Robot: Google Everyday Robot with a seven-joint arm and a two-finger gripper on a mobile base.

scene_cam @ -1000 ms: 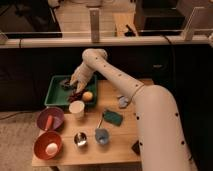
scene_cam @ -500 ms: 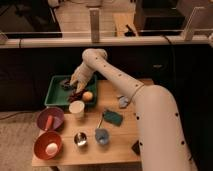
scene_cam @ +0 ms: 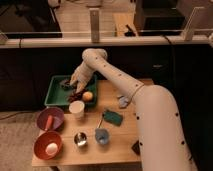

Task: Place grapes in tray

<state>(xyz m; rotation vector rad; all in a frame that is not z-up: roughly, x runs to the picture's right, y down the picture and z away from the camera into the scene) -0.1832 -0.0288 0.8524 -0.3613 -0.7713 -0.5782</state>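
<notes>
The green tray [scene_cam: 56, 96] sits at the table's back left. The dark reddish grapes [scene_cam: 75, 94] lie inside it near its front right, beside an orange round fruit [scene_cam: 88, 96]. My gripper [scene_cam: 69, 85] reaches down into the tray from the white arm [scene_cam: 115, 75]. It hangs just above and to the left of the grapes. Whether it touches them cannot be told.
A white cup [scene_cam: 76, 108] stands just in front of the tray. A purple bowl [scene_cam: 50, 120] and a red bowl [scene_cam: 48, 145] sit front left, each with an item inside. A metal cup [scene_cam: 80, 139], a blue cup [scene_cam: 101, 136] and a green sponge [scene_cam: 113, 117] are mid-table.
</notes>
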